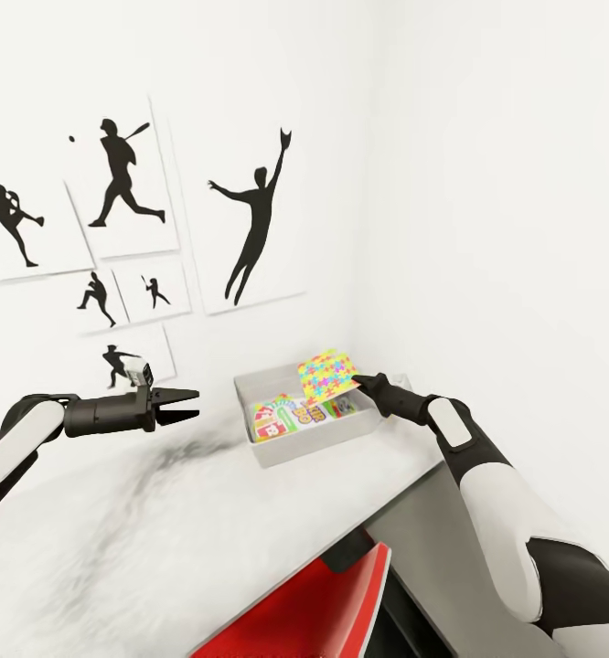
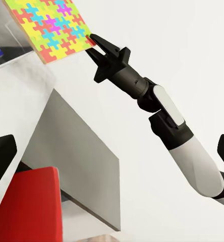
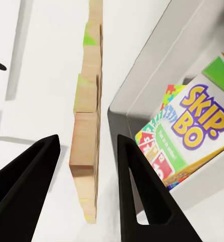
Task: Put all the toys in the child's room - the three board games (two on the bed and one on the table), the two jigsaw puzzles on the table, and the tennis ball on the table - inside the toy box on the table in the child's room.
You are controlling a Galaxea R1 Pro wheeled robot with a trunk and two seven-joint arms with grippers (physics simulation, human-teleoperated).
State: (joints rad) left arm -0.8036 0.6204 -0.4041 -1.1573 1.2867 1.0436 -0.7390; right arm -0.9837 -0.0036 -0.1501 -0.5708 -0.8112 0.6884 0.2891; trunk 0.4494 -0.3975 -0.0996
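A jigsaw puzzle of bright interlocking pieces stands tilted over the back right of the light-grey toy box. My right gripper straddles its corner. In the right wrist view the puzzle is edge-on, with a gap between it and each finger of the gripper. The left wrist view has the same fingertips at the puzzle's corner. Board games lie flat inside the box: a Skip-Bo box and a red-and-green one. My left gripper hovers open, left of the box.
The box sits in the wall corner on the light-grey table. A lower dark-grey section adjoins on the right, under my right arm. A red chair is tucked at the table's near edge. Baseball silhouette pictures hang on the wall.
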